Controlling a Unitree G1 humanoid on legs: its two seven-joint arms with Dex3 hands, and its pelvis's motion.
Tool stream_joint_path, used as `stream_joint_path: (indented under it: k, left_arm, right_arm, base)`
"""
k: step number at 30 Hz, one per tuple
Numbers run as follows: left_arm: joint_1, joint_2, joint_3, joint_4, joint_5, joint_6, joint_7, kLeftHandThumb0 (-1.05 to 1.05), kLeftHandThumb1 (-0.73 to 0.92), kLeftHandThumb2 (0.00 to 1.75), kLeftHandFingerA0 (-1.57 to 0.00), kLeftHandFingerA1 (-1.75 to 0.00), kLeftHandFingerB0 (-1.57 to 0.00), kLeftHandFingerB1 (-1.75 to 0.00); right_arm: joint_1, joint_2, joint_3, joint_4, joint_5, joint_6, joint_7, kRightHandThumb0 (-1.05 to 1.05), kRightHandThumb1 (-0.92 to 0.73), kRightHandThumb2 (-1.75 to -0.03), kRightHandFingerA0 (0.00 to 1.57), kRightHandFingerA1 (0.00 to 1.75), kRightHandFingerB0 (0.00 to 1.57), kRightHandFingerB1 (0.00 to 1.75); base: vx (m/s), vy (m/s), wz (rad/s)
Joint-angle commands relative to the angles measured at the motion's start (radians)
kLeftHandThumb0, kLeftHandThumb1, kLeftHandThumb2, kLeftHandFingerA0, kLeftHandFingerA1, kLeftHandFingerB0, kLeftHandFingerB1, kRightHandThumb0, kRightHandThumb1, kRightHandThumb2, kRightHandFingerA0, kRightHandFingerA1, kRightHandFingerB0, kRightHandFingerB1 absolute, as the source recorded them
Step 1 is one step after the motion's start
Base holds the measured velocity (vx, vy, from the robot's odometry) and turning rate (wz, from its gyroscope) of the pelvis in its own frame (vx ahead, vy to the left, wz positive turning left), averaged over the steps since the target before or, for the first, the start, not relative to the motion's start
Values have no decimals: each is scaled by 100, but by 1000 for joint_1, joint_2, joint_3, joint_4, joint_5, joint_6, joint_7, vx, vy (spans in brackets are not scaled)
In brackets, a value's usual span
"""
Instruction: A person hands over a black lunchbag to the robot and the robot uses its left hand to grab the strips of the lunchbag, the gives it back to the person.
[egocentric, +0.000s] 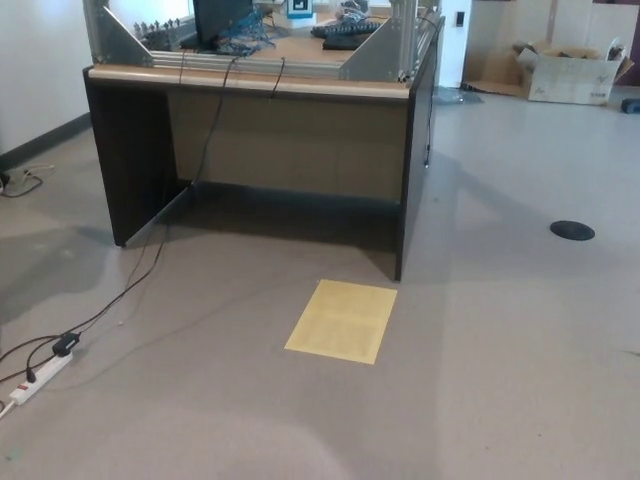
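Observation:
No black lunchbag shows in the head view, and no person is in sight. Neither of my hands nor any part of my arms appears in the picture. The view looks down at a grey floor in front of a dark desk (290, 140).
A yellow sheet (343, 320) lies on the floor before the desk. Black cables (140, 275) run from the desk down to a white power strip (38, 380) at the lower left. A cardboard box (570, 75) stands at the back right, and a round black floor plate (572, 230) sits at the right.

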Motion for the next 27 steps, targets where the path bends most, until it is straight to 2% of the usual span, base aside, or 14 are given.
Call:
stream_joint_path:
  k: [1, 10, 11, 13, 14, 17, 18, 19, 21, 22, 23, 25, 26, 27]
  left_arm:
    - [-1, 63, 15, -3, 7, -200, 20, -35, 31, 90, 0, -48, 0, -48]
    - [-19, 75, 15, 39, 15, -267, 53, -35, 30, 90, 0, -49, 0, -48]
    - [-12, 74, 16, 32, 26, -286, 86, -73, 46, 76, -4, -37, -5, -28]
    - [-14, 74, 20, 42, 41, -331, 132, -69, 45, 77, -5, -34, -10, -28]
    - [-18, 65, 34, 51, 20, -364, 133, -68, 44, 77, -6, -24, -9, -26]
    - [-23, 62, 43, 62, 9, -376, 130, -69, 44, 79, -5, -25, -9, -25]
    - [-21, 63, 44, 60, 7, -371, 124, -69, 45, 79, -4, -28, -9, -25]
    - [-23, 64, 44, 65, 10, -369, 123, -68, 55, 57, -9, -27, -9, -26]
    - [-29, 64, 45, 77, 8, -370, 116, -70, 45, 78, -5, -29, -9, -25]
    - [-29, 63, 46, 75, 9, -375, 120, -68, 44, 78, -4, -28, -9, -25]
    - [-27, 65, 46, 67, 18, -388, 137, -67, 43, 80, -4, -22, -7, -25]
    - [-24, 68, 48, 56, 31, -406, 160, -67, 43, 80, -4, -22, -7, -25]
    - [-28, 69, 57, 55, 23, -450, 167, -66, 43, 77, -5, -24, -8, -27]
    - [-32, 77, 64, 30, 24, -449, 175, -64, 54, 56, -2, -26, -8, -25]
  right_arm:
    - [-30, -26, 11, 45, -42, -206, -90, -53, -74, -62, 62, 46, 58, 45]
    - [-61, -23, 13, 92, -45, -254, -110, -53, -72, -62, 62, 47, 58, 45]
    - [-63, -22, 12, 93, -43, -259, -111, -51, -60, -99, 58, 64, 48, 58]
    - [-70, -19, 10, 101, -40, -267, -111, -50, -60, -99, 59, 65, 47, 58]
    - [-75, -18, 10, 109, -40, -269, -113, -53, -72, -62, 63, 48, 58, 45]
    - [-80, -17, 10, 114, -40, -273, -112, -53, -72, -62, 63, 48, 58, 45]
    - [-78, -18, 10, 111, -41, -275, -112, -50, -60, -99, 59, 65, 47, 58]
    - [-79, -18, 10, 113, -40, -279, -111, -50, -60, -99, 59, 64, 47, 57]
    - [-82, -19, 11, 115, -42, -281, -109, -51, -60, -99, 59, 64, 47, 57]
    - [-83, -19, 9, 117, -38, -281, -106, -53, -72, -62, 63, 48, 57, 45]
    - [-85, -20, 11, 117, -42, -276, -107, -51, -61, -99, 57, 63, 47, 57]
    - [-88, -22, 16, 116, -50, -269, -112, -51, -61, -99, 57, 63, 47, 57]
    - [-90, -22, 19, 112, -54, -265, -114, -53, -73, -63, 61, 46, 57, 44]
    - [-92, -21, 20, 112, -54, -265, -113, -52, -73, -62, 61, 46, 57, 44]
  base:
    - [0, 0, 0]
    - [0, 0, 0]
    - [0, 0, 0]
    - [0, 0, 0]
    - [0, 0, 0]
    - [0, 0, 0]
    - [0, 0, 0]
    - [0, 0, 0]
    - [0, 0, 0]
    - [0, 0, 0]
    - [0, 0, 0]
    - [0, 0, 0]
    - [0, 0, 0]
    - [0, 0, 0]
